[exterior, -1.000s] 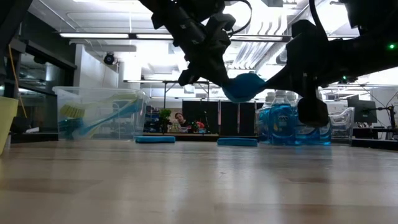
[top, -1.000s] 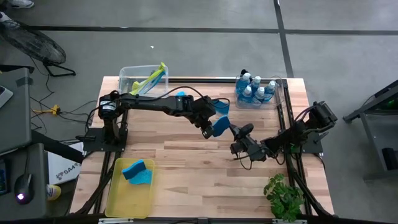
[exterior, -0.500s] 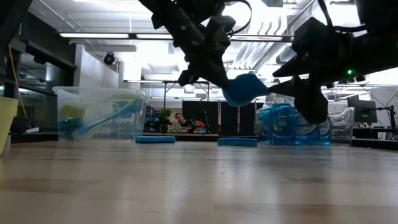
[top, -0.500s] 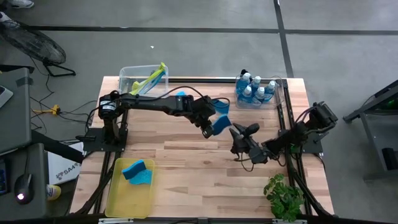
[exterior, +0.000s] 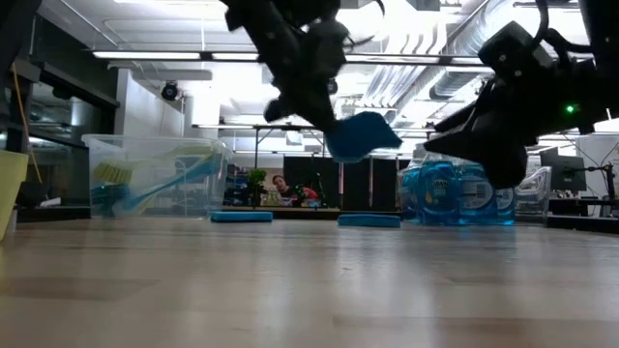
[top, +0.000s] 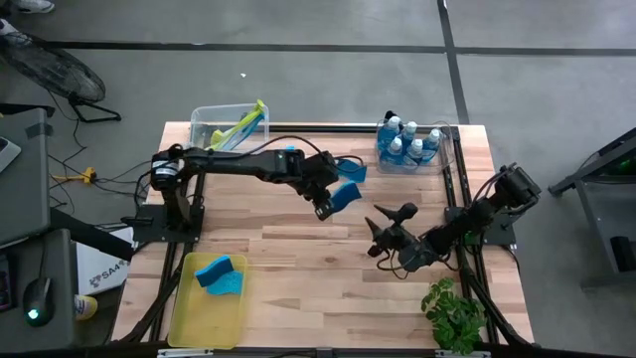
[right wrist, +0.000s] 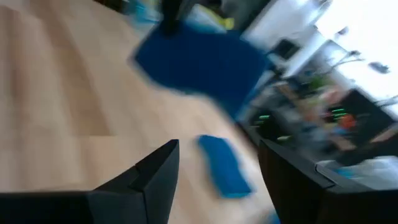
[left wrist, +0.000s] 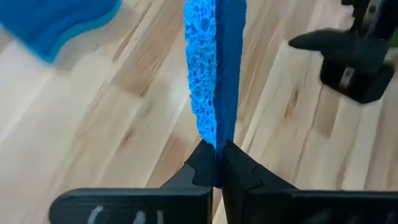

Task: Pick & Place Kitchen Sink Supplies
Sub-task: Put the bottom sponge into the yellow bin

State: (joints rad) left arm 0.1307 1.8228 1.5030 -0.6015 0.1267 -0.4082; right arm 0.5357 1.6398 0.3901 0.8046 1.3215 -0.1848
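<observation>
I see the left gripper (left wrist: 216, 163) clenched on 1 blue sponge (left wrist: 214, 68); the right gripper (top: 390, 225), just beside it, is spread and blurred.

You see a bright blue sponge (top: 344, 195) over pale striped wood table (top: 298, 268), yellow tray (top: 189, 313), blue soap bottles (top: 405, 145).

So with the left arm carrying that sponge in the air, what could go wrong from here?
The left gripper pinches only the sponge's bottom edge, so a quick swing might shake it loose. The open right gripper hovers close by, so the arms could clip each other. Another sponge lies on the table beneath the area.
</observation>
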